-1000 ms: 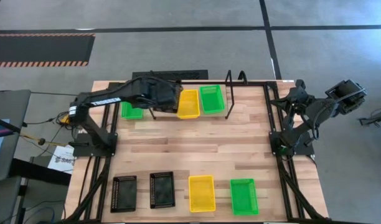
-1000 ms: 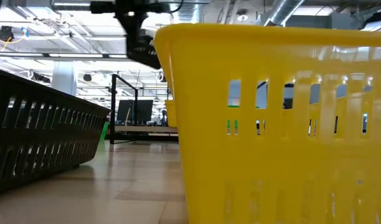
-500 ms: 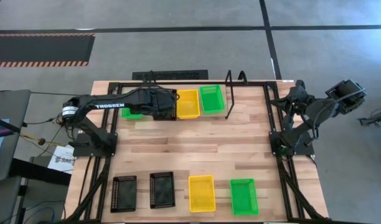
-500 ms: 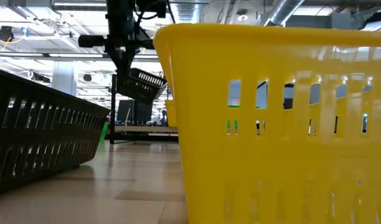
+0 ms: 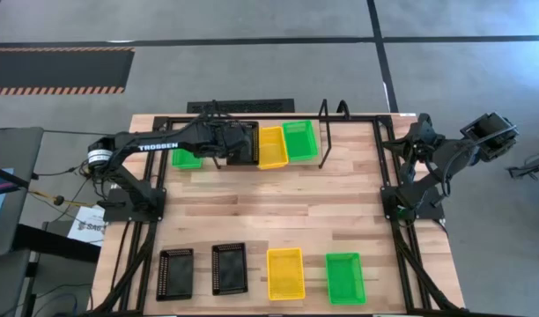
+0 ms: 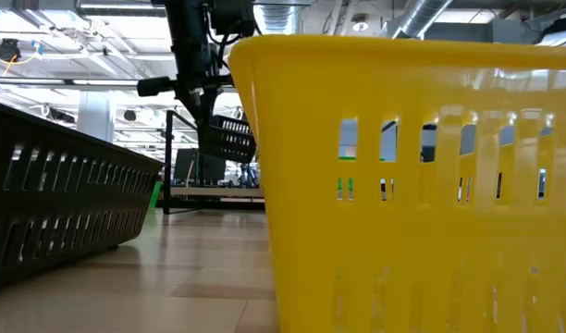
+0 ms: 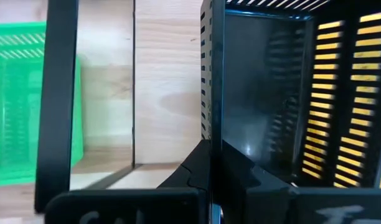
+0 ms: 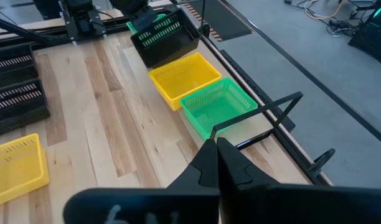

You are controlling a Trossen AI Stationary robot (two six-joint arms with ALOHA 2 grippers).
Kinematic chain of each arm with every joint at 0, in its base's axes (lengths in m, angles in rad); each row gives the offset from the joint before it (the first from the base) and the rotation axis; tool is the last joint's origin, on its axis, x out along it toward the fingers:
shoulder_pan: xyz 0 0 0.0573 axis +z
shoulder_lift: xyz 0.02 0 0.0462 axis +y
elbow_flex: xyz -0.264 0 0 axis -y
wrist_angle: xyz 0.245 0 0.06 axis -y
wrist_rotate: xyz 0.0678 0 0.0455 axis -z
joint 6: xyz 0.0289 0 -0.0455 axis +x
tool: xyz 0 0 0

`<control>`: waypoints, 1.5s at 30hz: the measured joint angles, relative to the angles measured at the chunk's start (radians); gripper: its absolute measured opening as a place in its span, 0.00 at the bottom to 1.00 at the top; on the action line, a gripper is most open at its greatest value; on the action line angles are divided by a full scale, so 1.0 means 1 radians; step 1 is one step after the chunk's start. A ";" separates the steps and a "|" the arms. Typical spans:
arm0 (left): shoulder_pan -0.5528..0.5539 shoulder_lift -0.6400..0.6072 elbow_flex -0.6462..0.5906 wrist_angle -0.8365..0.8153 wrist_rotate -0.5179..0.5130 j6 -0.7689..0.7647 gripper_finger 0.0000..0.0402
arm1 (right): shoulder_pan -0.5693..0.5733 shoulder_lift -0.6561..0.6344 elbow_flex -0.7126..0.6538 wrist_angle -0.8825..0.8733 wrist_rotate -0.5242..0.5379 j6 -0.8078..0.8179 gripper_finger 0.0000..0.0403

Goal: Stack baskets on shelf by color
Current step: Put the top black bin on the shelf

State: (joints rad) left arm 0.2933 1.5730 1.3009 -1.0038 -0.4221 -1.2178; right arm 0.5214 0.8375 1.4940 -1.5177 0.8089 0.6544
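A: As the shelf [image 5: 340, 157] serves as landmark here, where does my left gripper [image 5: 243, 145] stand?

B: Above the shelf's board, pinching one wall of a black basket [image 5: 240, 143], held clear of the board and tilted, just beside the yellow basket [image 5: 271, 146] resting there.

A: And the rest on the shelf?

B: A green basket [image 5: 299, 139] touches the yellow one's far side; another green basket [image 5: 186, 158] lies on the tabletop beyond the shelf's other end.

A: Away from the shelf?

B: Two black baskets [image 5: 202, 270], a yellow [image 5: 285, 272] and a green [image 5: 345, 277] line the tabletop's [image 5: 278, 207] opposite edge.

A: My right gripper [image 8: 218, 149]?

B: Fingers pressed together on nothing, parked beyond the shelf's end.
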 joint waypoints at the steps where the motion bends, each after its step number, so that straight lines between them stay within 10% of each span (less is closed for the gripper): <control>1: 0.006 0.000 -0.002 0.002 0.001 0.007 0.00 | 0.000 0.000 0.000 0.000 0.000 0.000 0.01; 45: 0.078 0.000 -0.113 0.079 0.018 0.066 0.08 | 0.000 0.000 0.000 0.001 0.000 0.000 0.01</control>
State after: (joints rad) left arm 0.3710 1.5731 1.1881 -0.9249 -0.4043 -1.1515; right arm 0.5217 0.8379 1.4940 -1.5169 0.8089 0.6548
